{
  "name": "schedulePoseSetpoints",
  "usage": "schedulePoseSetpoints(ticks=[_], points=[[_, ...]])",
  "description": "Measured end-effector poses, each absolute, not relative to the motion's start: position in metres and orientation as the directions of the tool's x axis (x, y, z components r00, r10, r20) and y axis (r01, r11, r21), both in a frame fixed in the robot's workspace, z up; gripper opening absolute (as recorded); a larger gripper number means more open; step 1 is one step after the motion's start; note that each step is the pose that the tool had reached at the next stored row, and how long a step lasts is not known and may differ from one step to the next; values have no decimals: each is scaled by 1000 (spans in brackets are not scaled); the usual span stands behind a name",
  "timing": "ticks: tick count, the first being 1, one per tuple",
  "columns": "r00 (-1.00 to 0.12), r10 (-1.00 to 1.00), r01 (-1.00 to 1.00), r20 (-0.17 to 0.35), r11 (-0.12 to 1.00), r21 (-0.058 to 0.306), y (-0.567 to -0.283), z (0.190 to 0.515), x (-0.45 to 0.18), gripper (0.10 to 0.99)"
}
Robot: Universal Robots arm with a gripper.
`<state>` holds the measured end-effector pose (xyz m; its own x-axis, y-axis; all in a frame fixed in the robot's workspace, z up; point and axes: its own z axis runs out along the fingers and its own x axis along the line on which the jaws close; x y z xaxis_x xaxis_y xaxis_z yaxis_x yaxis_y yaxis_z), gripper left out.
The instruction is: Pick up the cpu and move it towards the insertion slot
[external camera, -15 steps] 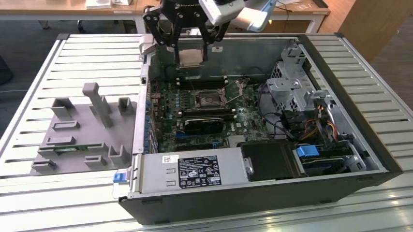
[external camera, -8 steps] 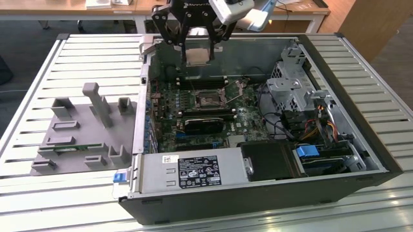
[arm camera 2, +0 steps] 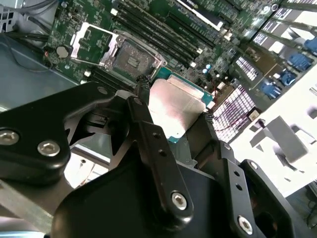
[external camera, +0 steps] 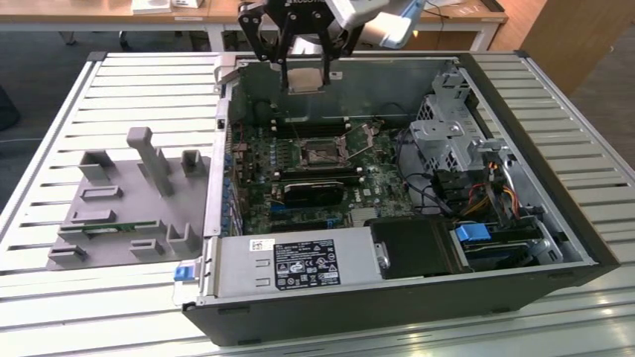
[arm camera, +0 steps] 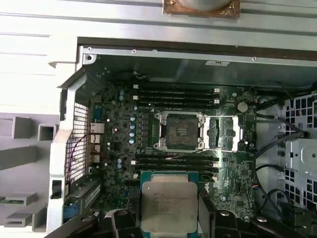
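Observation:
My gripper (external camera: 305,83) hangs above the back of the open computer case, shut on the cpu (external camera: 303,76), a flat square chip with a silvery top. In both wrist views the cpu (arm camera 2: 173,111) (arm camera: 168,198) sits clamped between the two black fingers (arm camera 2: 148,134), held by opposite edges. The insertion slot (external camera: 320,152) lies lower down in the middle of the motherboard, its shiny frame open and its dark centre bare (arm camera: 179,131) (arm camera 2: 132,59). The chip is in the air, apart from the socket and off to one side of it.
Long black memory slots (arm camera: 176,94) flank the socket. A metal drive cage (external camera: 456,141) with cables fills the case toward the exterior view's right, a power supply (external camera: 288,264) the front. A grey plastic fixture (external camera: 129,208) lies on the slatted table (external camera: 100,312) at the left.

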<state>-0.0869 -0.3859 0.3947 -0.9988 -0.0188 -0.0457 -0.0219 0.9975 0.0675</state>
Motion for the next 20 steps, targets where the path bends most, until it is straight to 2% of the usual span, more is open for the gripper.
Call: schedulePoseSetpoints(ticks=[20], points=[[-999,-19,-21,-33,998,67,-351,383,-53,541]])
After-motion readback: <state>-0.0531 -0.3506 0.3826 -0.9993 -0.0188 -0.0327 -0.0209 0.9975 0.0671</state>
